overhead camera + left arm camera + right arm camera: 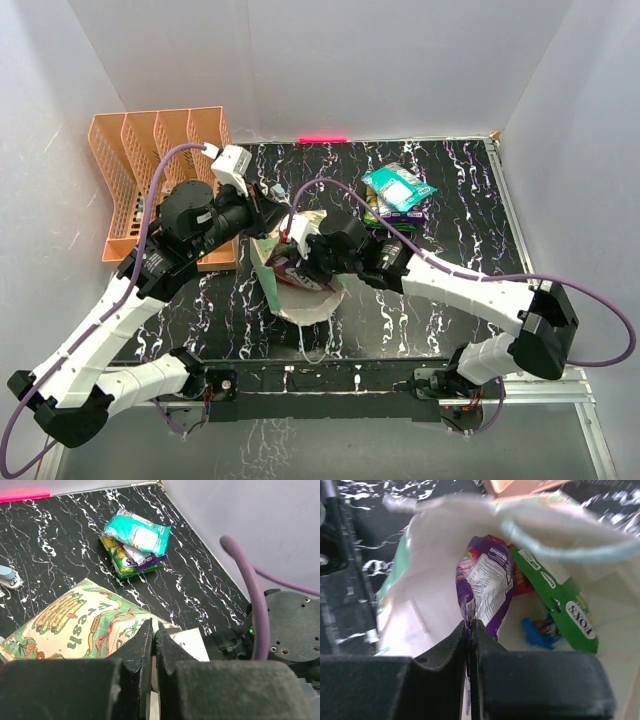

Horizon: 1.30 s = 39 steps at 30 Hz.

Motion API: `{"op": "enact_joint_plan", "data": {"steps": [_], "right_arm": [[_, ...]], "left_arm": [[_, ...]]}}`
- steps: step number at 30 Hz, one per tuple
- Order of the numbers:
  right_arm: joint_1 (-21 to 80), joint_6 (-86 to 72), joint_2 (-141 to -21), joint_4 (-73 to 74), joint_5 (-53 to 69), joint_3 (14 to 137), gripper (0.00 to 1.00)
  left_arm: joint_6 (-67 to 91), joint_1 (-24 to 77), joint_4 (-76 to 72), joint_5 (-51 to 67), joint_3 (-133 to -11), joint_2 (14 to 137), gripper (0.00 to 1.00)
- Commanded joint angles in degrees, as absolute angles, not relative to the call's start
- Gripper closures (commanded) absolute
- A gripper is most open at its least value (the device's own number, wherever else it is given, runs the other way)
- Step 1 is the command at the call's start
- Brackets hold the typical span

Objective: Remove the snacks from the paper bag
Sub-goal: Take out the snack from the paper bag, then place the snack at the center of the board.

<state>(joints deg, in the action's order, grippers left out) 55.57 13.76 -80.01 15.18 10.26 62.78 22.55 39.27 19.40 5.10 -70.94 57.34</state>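
Note:
The paper bag stands mid-table with its mouth open. My left gripper is shut on the bag's string handle; in the left wrist view the gripper pinches the handle of the printed bag. My right gripper is inside the bag mouth, shut on a purple packet. Inside the bag there are also a green packet, a red one and a blue one. A pile of a teal packet, a purple one and a green one lies on the table.
The orange file rack stands at the back left, beside my left arm. A pink strip marks the table's far edge. White walls close in on the left, back and right. A bag string handle hangs down from the front of the bag's rim.

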Motion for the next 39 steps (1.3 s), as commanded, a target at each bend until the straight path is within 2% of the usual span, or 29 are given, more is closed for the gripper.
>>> {"op": "enact_joint_plan", "data": {"steps": [1, 7, 11, 13, 20, 25, 29, 32, 34, 37, 39], "right_arm": [[54.75, -2.57, -74.75, 27.97, 14.05, 71.9, 0.93], [54.75, -10.03, -58.46, 27.79, 14.59, 68.12, 0.93], [54.76, -12.05, -52.09, 36.95, 7.21, 70.34, 0.93], [54.71, -14.11, -50.73, 44.17, -0.71, 73.36, 0.93], [54.71, -30.13, -49.26, 66.43, -42.46, 82.43, 0.93], [54.75, -33.92, -46.57, 61.93, -58.4, 72.45, 0.93], [52.81, -33.38, -54.1, 62.53, -71.36, 65.67, 0.93], [46.27, -23.09, -60.03, 58.5, -73.64, 59.41, 0.93], [41.23, -13.39, -63.03, 50.72, -72.65, 53.65, 0.93], [38.16, 0.16, -65.63, 36.79, -63.97, 46.11, 0.93], [38.1, 3.29, -67.81, 30.33, -56.91, 43.0, 0.93]], "left_arm": [[22.93, 39.73, 23.3, 3.88, -70.84, 56.85, 1.0], [22.5, 39.73, 24.2, 1.95, -71.27, 57.04, 1.0], [21.58, 39.7, 24.79, 0.77, -71.64, 56.89, 1.0], [21.21, 39.73, 25.33, 0.17, -72.08, 56.96, 1.0], [20.57, 39.73, 26.1, -0.34, -72.42, 56.46, 1.0], [20.56, 39.73, 26.1, 0.04, -72.61, 56.56, 1.0], [20.57, 39.73, 25.84, 0.59, -72.6, 56.53, 1.0], [20.36, 39.72, 26.25, 0.79, -72.97, 56.37, 1.0], [19.99, 39.73, 26.63, 0.92, -73.11, 56.24, 1.0], [19.53, 39.73, 26.97, 0.88, -73.49, 56.05, 1.0], [19.34, 39.73, 27.02, 0.88, -73.56, 55.87, 1.0]]}}
